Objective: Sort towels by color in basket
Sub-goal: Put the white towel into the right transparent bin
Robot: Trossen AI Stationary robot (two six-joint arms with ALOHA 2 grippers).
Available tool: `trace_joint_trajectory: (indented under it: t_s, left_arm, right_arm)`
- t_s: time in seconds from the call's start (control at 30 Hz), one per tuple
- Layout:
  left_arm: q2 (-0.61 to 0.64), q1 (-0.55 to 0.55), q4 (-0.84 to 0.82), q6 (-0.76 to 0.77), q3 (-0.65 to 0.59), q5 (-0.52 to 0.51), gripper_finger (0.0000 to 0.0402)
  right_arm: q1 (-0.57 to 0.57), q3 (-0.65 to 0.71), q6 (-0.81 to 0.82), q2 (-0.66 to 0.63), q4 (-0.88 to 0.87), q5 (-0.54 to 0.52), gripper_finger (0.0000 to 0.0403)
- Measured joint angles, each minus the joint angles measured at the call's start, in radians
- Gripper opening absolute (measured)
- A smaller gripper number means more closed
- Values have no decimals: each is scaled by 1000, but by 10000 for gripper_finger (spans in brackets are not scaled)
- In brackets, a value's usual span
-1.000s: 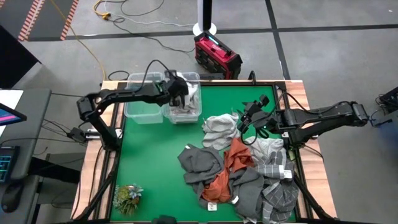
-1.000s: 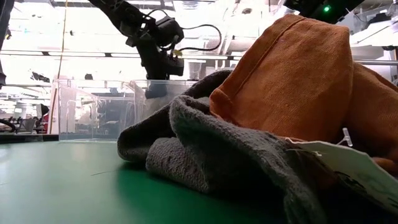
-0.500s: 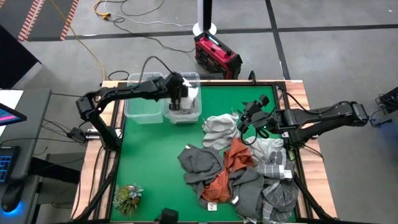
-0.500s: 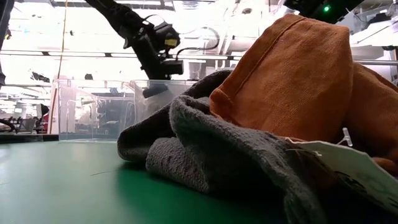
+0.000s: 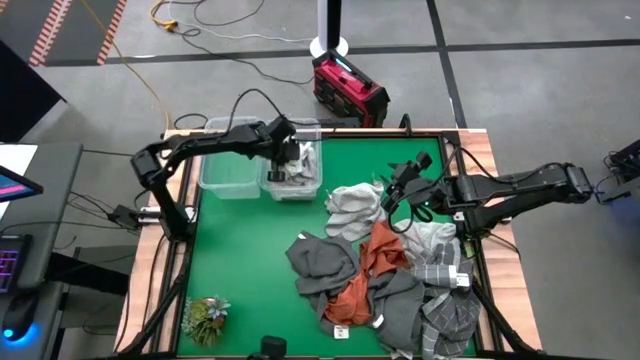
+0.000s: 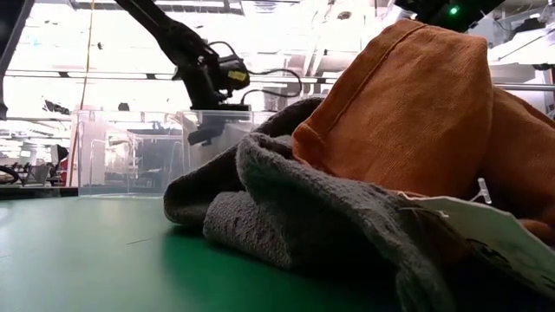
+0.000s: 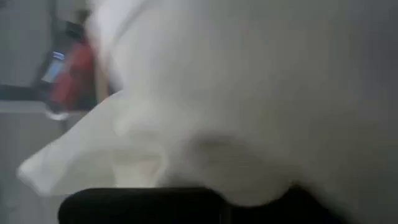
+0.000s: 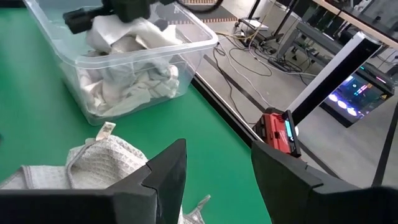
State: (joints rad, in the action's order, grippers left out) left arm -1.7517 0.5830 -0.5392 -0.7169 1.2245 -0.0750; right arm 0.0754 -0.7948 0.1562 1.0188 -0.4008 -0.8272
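Note:
A clear bin [image 5: 296, 170] at the table's far left holds white towels [image 8: 134, 81]. My left gripper [image 5: 285, 160] is low inside that bin, with white cloth [image 7: 249, 93] right against its wrist camera. Beside it stands a second clear bin [image 5: 230, 168]. My right gripper [image 5: 398, 190] is open and empty, above the far edge of the towel pile. The pile holds a white towel [image 5: 355, 205], a dark grey towel [image 5: 320, 260], rust-orange towels [image 5: 385, 250] and grey plaid towels [image 5: 445, 310], lying over one another on the green table.
A small leafy plant [image 5: 205, 318] lies at the table's near left corner. A red device [image 5: 350, 88] sits on the floor beyond the far edge. Bare green mat [image 5: 240, 260] lies between the bins and the pile.
My left gripper has gone down from above the bin's rim into the bin that holds the white towels, and the white cloth beside it has sunk with it.

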Motion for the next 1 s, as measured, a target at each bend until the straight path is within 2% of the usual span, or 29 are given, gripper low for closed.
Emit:
trace_joint_trajectory:
  t_s: [0.27, 0.57, 0.67, 0.83, 0.9, 1.0]
  left_arm:
    - [-48, -1, -6, 120, 16, -5, 13]
    - [-48, -14, 2, 146, 14, -15, 79]
    - [-47, -29, 7, 141, 14, -65, 112]
    - [-48, -80, -26, 137, 28, -300, 167]
    - [-49, -94, -92, 135, 63, -312, 183]
    - [-50, -110, -210, 148, 134, -278, 198]
  right_arm:
    - [-15, 0, -23, 0, 2, 18, 210]
    - [-15, 0, -14, 0, 2, 19, 210]
    - [-10, 0, -7, 0, 2, 19, 210]
    - [-10, 0, -7, 0, 2, 20, 210]
    - [-10, 0, -7, 0, 2, 20, 210]
    - [-10, 0, -7, 0, 1, 19, 210]
